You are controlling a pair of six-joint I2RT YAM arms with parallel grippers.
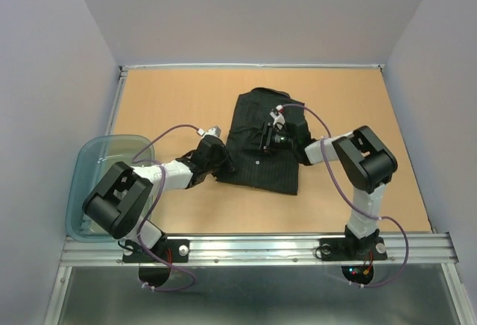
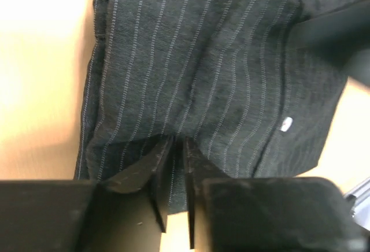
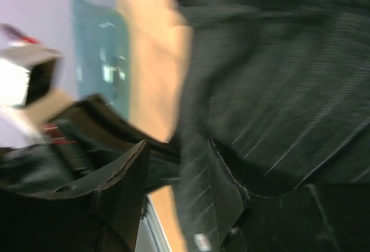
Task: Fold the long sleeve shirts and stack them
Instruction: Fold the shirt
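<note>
Fingertips (image 2: pixel 157 162) of my L gripper (image 2: pixel 176 148) are pinching shirt (image 2: pixel 219 61) hem on table (image 1: pixel 171 94), to lift for folding; R gripper (image 1: pixel 274 139) is sweeping fast left over fabric, jaws part-open, grip unclear.

Low and bent, the left black-and-white robot arm (image 1: pixel 168 172) reaches forward-right. Its left black two-finger gripper (image 1: pixel 222 162) (image 2: pixel 176 148) has jaws nearly together, nipping the black pinstriped shirt (image 2: pixel 202 61) at the hem. Folded at the elbow, the right black-and-white robot arm (image 1: pixel 358 165) points left. The right black two-finger gripper (image 1: pixel 274 139) has jaws apart; its wrist view is blurred.
</note>
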